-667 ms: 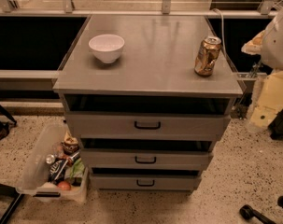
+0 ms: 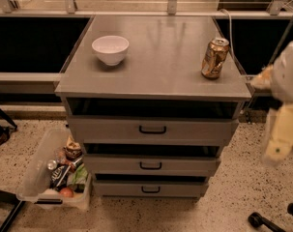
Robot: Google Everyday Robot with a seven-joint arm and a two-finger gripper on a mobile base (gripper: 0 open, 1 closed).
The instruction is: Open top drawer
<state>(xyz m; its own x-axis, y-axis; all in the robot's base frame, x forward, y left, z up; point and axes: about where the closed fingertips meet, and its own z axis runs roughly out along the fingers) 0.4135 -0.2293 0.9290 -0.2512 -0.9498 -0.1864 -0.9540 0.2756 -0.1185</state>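
The top drawer [image 2: 107,130] is the widest grey front of three in a grey cabinet, with a small black bar handle [image 2: 152,129] at its centre. A dark gap shows between its front and the cabinet top [image 2: 160,62]. My gripper [image 2: 280,141] hangs pale and blurred at the right edge of the camera view. It is off to the right of the cabinet well above the drawer's height and touches nothing.
A white bowl [image 2: 110,49] and a dented drink can [image 2: 214,57] stand on the cabinet top. Two narrower drawers [image 2: 112,165] lie below. A clear bin of items [image 2: 32,178] sits on the floor at the left. A black caster [image 2: 255,220] is at bottom right.
The arm at the right edge has dropped lower beside the cabinet. The drawers, bowl and can have not moved.
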